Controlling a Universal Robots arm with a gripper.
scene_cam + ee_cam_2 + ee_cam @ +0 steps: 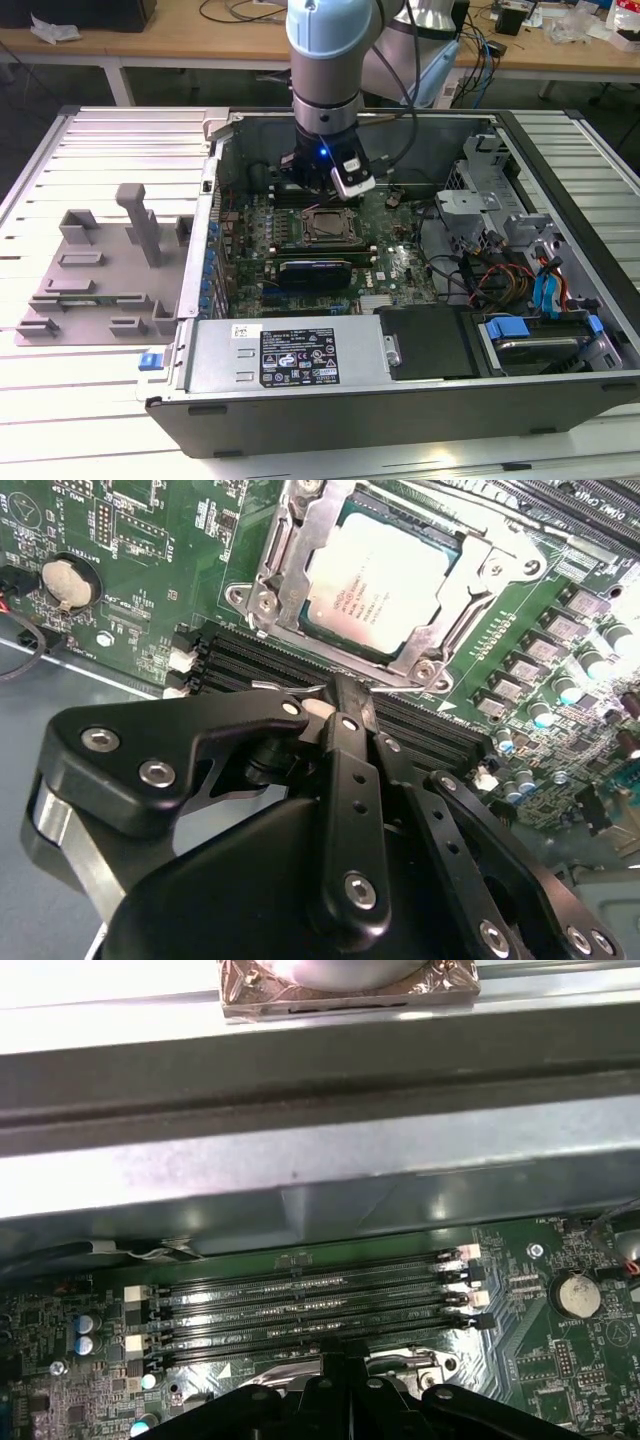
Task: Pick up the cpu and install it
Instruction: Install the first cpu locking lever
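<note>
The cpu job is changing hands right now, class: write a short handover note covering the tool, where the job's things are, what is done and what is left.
Tool: in the second wrist view its fingers are closed on the socket's thin metal lever; it hangs over the memory slots, beside the socket.
Cpu: lies flat inside the metal socket frame on the motherboard, silver top up, free of the tool.
Done: the chip is placed in the socket, judging by how it sits.
Left: whether the frame is latched down I cannot tell; check that before calling the install finished.

Silver-white cpu [385, 580] — green motherboard [150, 590] — black fingers [345, 705].
</note>
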